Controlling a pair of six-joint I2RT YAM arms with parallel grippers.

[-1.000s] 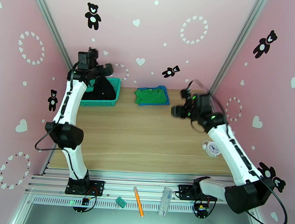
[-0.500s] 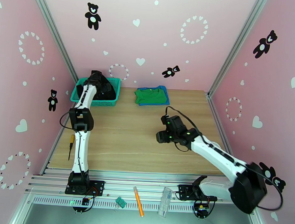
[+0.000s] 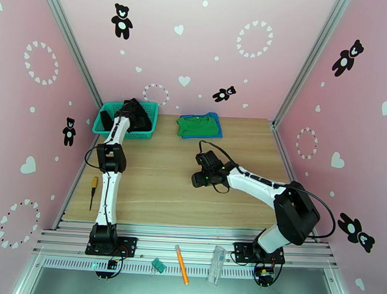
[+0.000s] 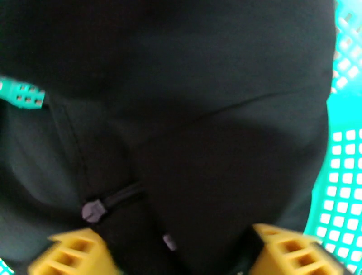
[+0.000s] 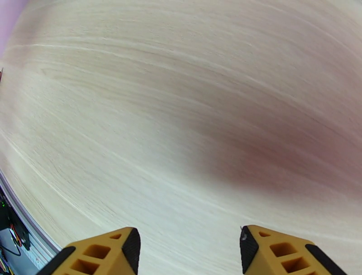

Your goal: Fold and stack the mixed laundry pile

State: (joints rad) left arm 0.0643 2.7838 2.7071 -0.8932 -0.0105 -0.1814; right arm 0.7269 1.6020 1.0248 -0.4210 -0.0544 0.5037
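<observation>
The top view was bright and even, shadows faint. Close up, the black garment (image 4: 203,113) looked dim and blurred. A soft reddish shadow lay on the table (image 5: 135,90), its grain bowed by distortion.

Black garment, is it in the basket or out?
In. The black garment lies bunched inside the teal basket, mesh wall beside it.

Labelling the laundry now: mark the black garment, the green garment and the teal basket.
black garment (image 4: 203,113), left wrist view, on the middle of its cloth.
green garment (image 3: 197,126), top external view, on the middle of the folded cloth.
teal basket (image 3: 142,135), top external view, on its near mesh wall.
</observation>
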